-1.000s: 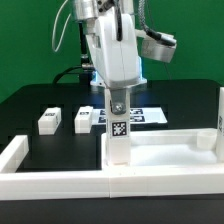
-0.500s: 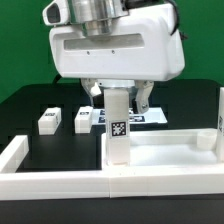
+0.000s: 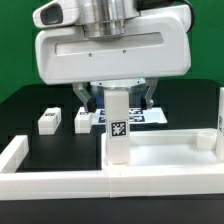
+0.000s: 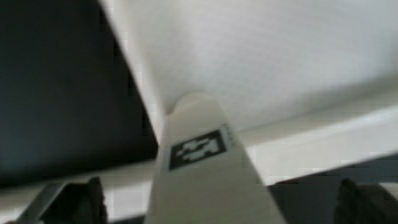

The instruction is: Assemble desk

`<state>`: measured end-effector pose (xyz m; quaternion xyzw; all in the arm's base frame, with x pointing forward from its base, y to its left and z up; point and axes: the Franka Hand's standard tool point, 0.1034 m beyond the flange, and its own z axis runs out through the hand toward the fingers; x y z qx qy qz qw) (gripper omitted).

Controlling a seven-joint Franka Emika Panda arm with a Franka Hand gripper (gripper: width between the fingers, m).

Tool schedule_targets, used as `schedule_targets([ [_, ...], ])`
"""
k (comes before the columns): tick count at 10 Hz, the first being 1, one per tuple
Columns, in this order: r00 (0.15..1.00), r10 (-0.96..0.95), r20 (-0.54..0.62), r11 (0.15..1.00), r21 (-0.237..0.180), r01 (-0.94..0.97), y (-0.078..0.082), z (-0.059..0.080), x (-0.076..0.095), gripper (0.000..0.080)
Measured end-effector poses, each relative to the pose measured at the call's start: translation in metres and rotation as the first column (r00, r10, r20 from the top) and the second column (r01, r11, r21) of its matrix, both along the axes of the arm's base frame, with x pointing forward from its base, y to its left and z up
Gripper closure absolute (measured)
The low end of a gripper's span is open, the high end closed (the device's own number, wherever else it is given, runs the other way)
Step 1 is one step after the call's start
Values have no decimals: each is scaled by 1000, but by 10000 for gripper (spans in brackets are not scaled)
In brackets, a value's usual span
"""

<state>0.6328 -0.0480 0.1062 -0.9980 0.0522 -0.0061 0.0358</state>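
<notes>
A white square leg (image 3: 118,126) with a black-and-white tag stands upright at the near corner of the white tabletop panel (image 3: 168,152), on the exterior view's left side of it. My gripper (image 3: 117,97) is over the leg's top, with one finger on each side. In the wrist view the leg (image 4: 203,158) rises between the dark fingertips (image 4: 71,202), and a gap shows on both sides, so the gripper (image 4: 217,206) is open. The tabletop (image 4: 267,60) lies below. A second leg (image 3: 220,117) stands upright at the panel's far end.
Two loose white legs (image 3: 47,121) (image 3: 82,120) lie on the black table to the exterior view's left. The marker board (image 3: 148,116) lies behind the gripper. A low white border wall (image 3: 45,182) runs along the front and turns back at the left.
The hand has turned about its vertical axis, from narrow side to broad face toward the camera. The leg has not moved.
</notes>
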Motion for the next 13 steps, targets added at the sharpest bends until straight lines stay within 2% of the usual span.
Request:
schedule_targets([
  [1,995,92,26,996,-10,-92,1,-1,2,150],
  [2,1000,1,17,1000,0,-1,1,-2,1,172],
  [3,1000,-2,17,1000,-1,2,1,-1,1,172],
  [5,989,-150,6,989,5,150,2,-2,1,462],
  [6,975,-223,1,975,3,223,-1,-2,1,509],
  [8,917,-400,-7,917,6,400,-1,-2,1,509],
  [10,751,-659,-28,751,17,660,-2,-2,2,509],
  [11,623,-781,-45,622,30,782,-3,-3,2,509],
  [12,469,-881,-59,468,31,883,-3,-3,3,509],
  [13,270,-960,-67,269,26,963,-1,-4,3,509],
])
